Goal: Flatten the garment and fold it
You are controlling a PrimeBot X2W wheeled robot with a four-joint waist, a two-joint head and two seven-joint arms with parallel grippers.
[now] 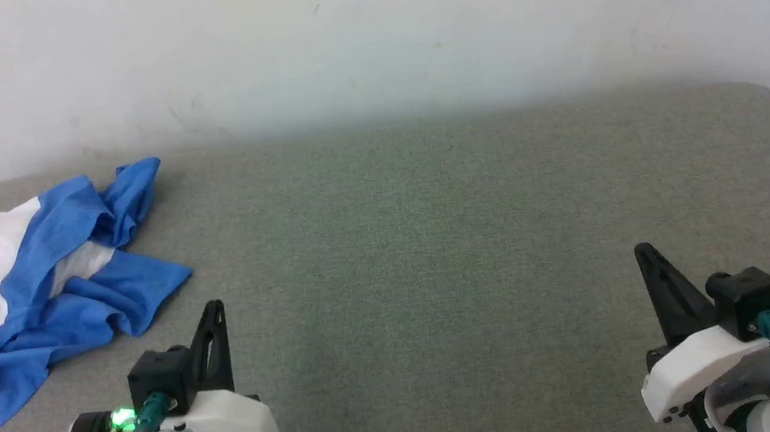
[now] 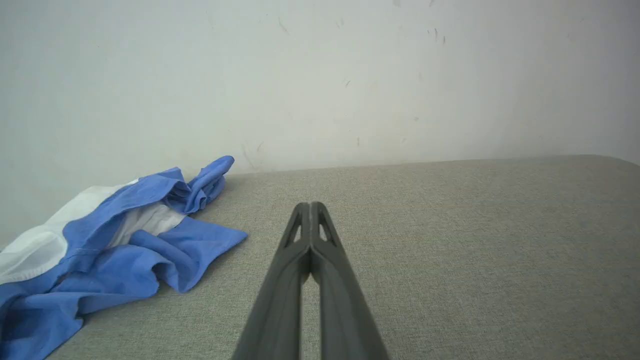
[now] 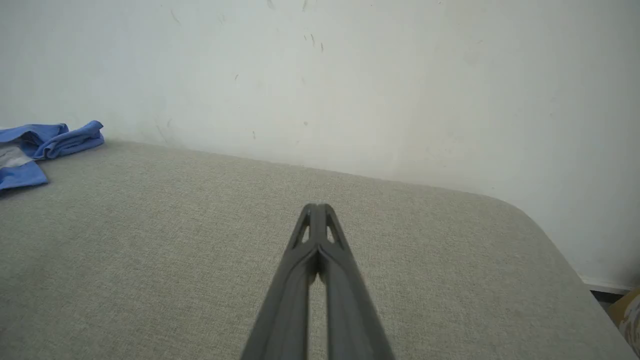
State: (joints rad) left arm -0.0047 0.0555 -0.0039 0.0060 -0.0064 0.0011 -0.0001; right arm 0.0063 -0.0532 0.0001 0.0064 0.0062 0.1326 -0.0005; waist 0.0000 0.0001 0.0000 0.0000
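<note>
Lying crumpled at the left edge of the grey cloth desk (image 1: 430, 240): soft white-and-blue jersey shirt (image 1: 28, 296), untouched. Left tool (image 1: 214, 307) and right tool (image 1: 642, 250) were pinched shut, empty. Best plan: open the left one, then take the nearest blue hem.

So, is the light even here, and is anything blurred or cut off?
Head view: soft even light, table hazy at the back, raglan shirt cut by the left edge. Left wrist view: wall dims rightward. Right wrist view: same dimming, no glare.
</note>
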